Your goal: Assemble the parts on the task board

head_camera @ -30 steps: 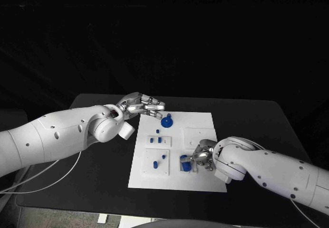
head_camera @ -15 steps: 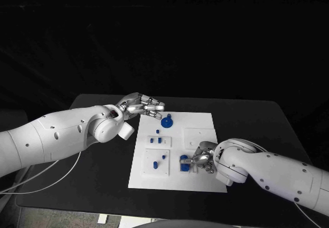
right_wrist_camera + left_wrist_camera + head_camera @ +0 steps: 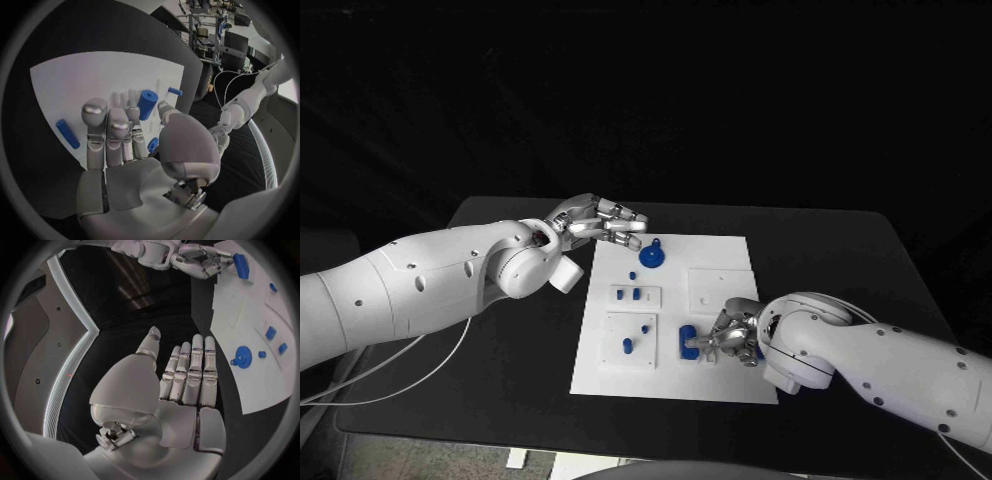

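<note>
The white board lies in the middle of the black table, with its long sides running away from the robot.

The left hand is above the far left corner of the board. Its fingers are straight and close beside each other, the thumb stands a little apart, and it holds nothing. In the left wrist view the palm is over the bare table just beside the left edge of the board.

The right hand is at the near right part of the board. Its fingertips are at a blue cylinder, which stands close to the near edge of the board. In the right wrist view this cylinder is seen just in front of the fingers, and the thumb comes close to it from the other side. The pictures do not show clearly whether the hand pinches the cylinder or only touches it.

A round blue disc with a small ear lies on the far part of the board, near the left hand. Nearer, two small blue pegs stand side by side in a raised white block along the left edge. In the next block toward the near left corner there is a long blue piece and a small blue one beside it.
</note>
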`<state>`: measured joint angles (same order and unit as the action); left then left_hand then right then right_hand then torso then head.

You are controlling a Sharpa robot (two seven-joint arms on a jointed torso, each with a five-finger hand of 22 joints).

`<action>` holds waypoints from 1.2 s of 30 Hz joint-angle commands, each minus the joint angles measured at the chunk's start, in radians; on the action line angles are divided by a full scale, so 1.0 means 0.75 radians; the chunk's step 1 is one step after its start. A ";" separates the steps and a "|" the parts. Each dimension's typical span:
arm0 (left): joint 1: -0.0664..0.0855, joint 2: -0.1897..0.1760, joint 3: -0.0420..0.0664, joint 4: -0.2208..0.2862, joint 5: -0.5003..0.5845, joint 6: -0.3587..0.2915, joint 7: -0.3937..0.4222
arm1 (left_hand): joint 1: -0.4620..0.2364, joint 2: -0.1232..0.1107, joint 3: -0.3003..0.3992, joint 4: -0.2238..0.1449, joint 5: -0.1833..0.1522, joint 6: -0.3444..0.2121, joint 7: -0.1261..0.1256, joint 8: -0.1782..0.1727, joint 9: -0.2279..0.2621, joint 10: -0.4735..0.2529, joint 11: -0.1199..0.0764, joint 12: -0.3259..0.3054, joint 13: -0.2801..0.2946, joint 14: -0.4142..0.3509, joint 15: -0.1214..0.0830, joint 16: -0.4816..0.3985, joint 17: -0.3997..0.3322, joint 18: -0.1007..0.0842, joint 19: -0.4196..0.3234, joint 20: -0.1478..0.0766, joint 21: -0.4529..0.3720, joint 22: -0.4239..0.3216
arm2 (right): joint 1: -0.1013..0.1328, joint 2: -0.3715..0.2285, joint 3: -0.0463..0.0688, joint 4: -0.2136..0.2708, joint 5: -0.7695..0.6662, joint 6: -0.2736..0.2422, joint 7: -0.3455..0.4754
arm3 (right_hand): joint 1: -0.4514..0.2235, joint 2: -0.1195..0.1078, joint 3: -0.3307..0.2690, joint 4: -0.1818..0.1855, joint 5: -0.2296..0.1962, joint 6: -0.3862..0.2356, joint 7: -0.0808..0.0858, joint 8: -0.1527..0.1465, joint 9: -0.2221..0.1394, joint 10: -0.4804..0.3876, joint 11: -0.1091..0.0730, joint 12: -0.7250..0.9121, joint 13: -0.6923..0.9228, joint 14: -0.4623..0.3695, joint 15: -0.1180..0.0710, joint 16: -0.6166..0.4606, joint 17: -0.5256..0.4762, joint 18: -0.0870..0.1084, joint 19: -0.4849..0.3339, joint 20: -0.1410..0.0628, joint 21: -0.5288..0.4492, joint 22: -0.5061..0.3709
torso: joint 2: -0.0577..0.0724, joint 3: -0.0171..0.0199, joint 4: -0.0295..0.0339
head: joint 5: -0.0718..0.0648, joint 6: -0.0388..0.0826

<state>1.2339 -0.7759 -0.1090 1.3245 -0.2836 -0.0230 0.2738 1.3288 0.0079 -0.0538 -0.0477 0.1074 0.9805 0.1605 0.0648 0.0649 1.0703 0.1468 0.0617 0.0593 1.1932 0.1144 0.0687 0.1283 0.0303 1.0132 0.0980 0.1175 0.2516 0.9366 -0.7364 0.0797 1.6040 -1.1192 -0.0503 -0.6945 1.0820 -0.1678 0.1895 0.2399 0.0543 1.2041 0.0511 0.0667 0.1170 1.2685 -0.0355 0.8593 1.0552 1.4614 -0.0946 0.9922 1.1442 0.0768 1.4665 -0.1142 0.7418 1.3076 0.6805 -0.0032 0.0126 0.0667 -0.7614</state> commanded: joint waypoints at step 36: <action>0.001 0.005 -0.003 -0.005 -0.010 0.035 -0.006 | -0.010 0.006 0.000 0.009 0.000 -0.010 0.000 0.000 0.000 -0.013 0.000 -0.003 0.001 -0.004 0.000 -0.004 0.003 0.022 0.001 0.000 0.011 -0.011 | -0.013 0.036 0.004 -0.049 -0.060 0.067 0.026 | -0.042 0.121 0.191 -0.263 -0.007 0.030 -0.011 -0.003 -0.027 0.027 -0.008 0.039 0.028 0.006 -0.006 -0.001 0.003 -0.030 0.075 -0.012 0.010 0.119 | 0.000 -0.0025 0.0004 | -0.002 -0.011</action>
<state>1.2339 -0.7743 -0.1118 1.3198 -0.2892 -0.0131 0.2646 1.3289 0.0079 -0.0538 -0.0477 0.1074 0.9805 0.1605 0.0648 0.0649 1.0704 0.1468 0.0617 0.0593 1.1932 0.1144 0.0687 0.1290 0.0303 1.0132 0.0980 0.1227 0.2441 0.9299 -0.7107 0.0833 1.5682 -1.1518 -0.0131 -0.6758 1.0478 -0.0711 0.3359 0.0465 0.0543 1.2223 0.0402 0.0675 0.0972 1.2833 -0.0428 0.8855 1.0754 1.4613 -0.0944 0.9922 1.1456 0.0605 1.4666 -0.1141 0.7454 1.3074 0.6803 -0.0047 0.0133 0.0647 -0.7694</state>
